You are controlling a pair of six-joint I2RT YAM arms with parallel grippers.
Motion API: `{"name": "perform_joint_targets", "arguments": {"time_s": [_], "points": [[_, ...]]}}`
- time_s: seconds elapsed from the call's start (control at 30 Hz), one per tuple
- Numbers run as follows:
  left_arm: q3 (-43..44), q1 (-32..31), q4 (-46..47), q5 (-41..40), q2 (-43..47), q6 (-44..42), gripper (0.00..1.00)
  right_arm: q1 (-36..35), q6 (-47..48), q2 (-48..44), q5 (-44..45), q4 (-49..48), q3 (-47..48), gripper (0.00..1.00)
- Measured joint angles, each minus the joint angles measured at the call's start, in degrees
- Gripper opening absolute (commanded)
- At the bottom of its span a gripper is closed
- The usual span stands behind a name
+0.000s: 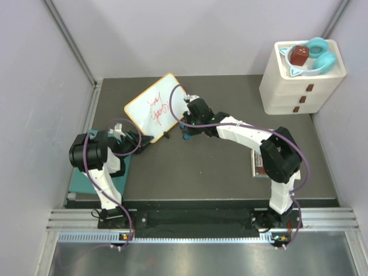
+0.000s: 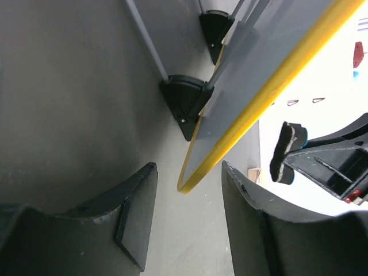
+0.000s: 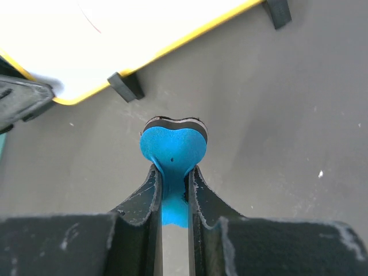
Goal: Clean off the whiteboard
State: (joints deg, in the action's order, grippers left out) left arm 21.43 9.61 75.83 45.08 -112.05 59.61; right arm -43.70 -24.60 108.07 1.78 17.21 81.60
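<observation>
The whiteboard (image 1: 155, 106) stands tilted on small black feet at the back left, with an orange-yellow rim and red handwriting on its face. My left gripper (image 1: 138, 140) is at the board's near-left corner. In the left wrist view its jaws (image 2: 188, 167) stand open on either side of that rounded corner (image 2: 185, 185) without touching it. My right gripper (image 1: 187, 131) hovers just off the board's right edge, shut on a blue heart-shaped eraser (image 3: 172, 146) with a black felt face. The board's rim (image 3: 172, 43) and a foot (image 3: 125, 86) lie just beyond the eraser.
A white drawer unit (image 1: 302, 80) at the back right carries a red-brown block and light-blue headphones. A teal mat (image 1: 95, 183) lies under the left arm. A booklet (image 1: 257, 164) lies beneath the right arm. Grey walls close in on both sides.
</observation>
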Motion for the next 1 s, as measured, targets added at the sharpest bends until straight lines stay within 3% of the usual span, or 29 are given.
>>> {"name": "perform_joint_targets", "arguments": {"time_s": [0.27, 0.5, 0.67, 0.87, 1.0], "points": [[1.86, -0.07, -0.13, -1.03, -1.53, -1.01, 0.48, 0.0, -0.59, 1.95, -1.9, -1.86, 4.42, 0.0], [2.27, -0.35, -0.02, -1.55, -1.57, -2.54, 0.51, 0.0, -2.19, 6.32, -4.87, -4.28, 7.45, 0.0], [3.8, -0.63, -0.22, -1.46, -1.81, -2.4, 0.39, 0.0, -2.99, 8.07, -6.03, -4.37, 7.5, 0.0], [4.74, -0.74, 0.13, -0.96, -2.82, -1.4, 0.33, 0.0, -3.1, 9.35, -6.14, -4.57, 11.58, 0.0], [4.74, -0.74, 0.5, -0.74, -2.84, -1.07, 0.35, 0.0, -3.23, 11.21, -6.4, -5.55, 16.76, 0.0]]}}
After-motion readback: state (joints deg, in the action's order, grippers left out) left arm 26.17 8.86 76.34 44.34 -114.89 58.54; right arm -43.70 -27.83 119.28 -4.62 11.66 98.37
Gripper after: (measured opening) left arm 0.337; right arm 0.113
